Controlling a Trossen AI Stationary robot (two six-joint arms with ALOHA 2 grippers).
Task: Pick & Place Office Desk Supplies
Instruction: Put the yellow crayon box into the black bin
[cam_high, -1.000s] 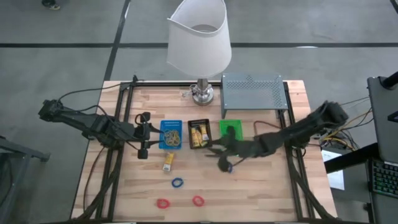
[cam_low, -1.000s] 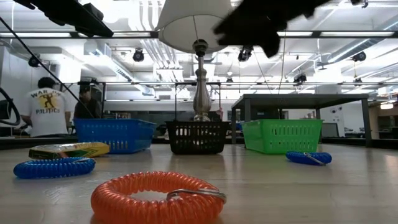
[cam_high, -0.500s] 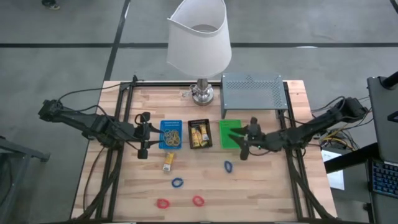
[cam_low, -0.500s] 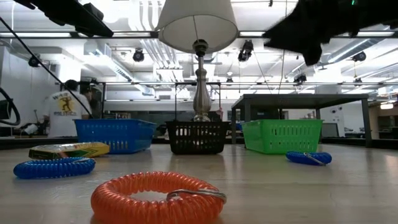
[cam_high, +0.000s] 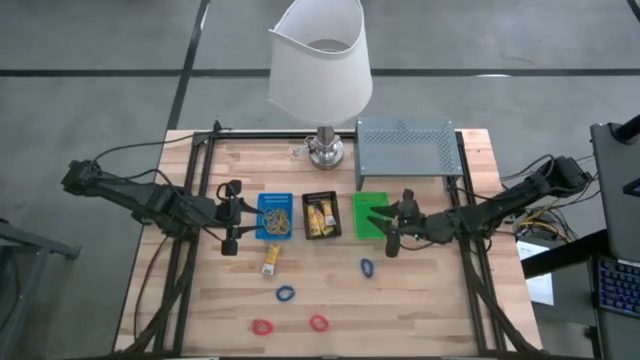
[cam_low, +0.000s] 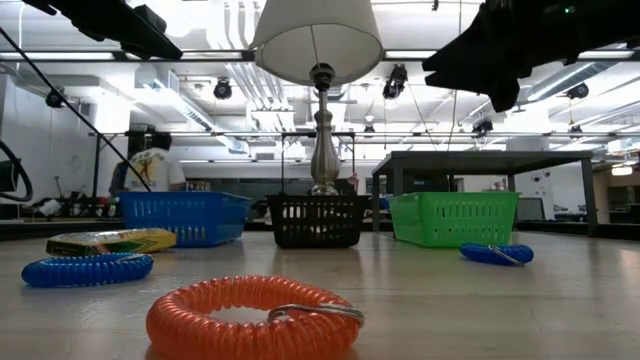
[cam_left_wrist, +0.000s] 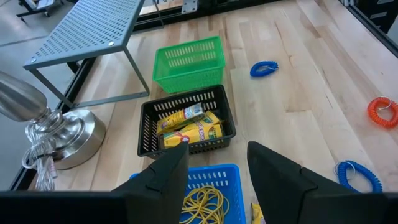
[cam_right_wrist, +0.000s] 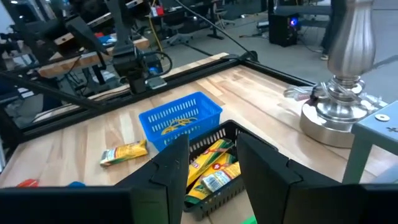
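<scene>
On the table lie a yellow packet, two blue rings and two red rings. The blue tray holds tan rubber bands. The black tray holds yellow packets. The green tray stands to its right. My left gripper hovers open and empty just left of the blue tray. My right gripper hovers open and empty at the green tray's right side, above and beyond the nearer blue ring.
A lamp with a wide white shade stands at the table's far middle. The grey perforated shelf stands to its right. A person moves about in the room behind. Bare wood lies along the near edge around the rings.
My right gripper has drawn back from over the blue ring at the table's middle toward the right edge, and now stands still by the green tray. The blue ring stays on the table where it was.
</scene>
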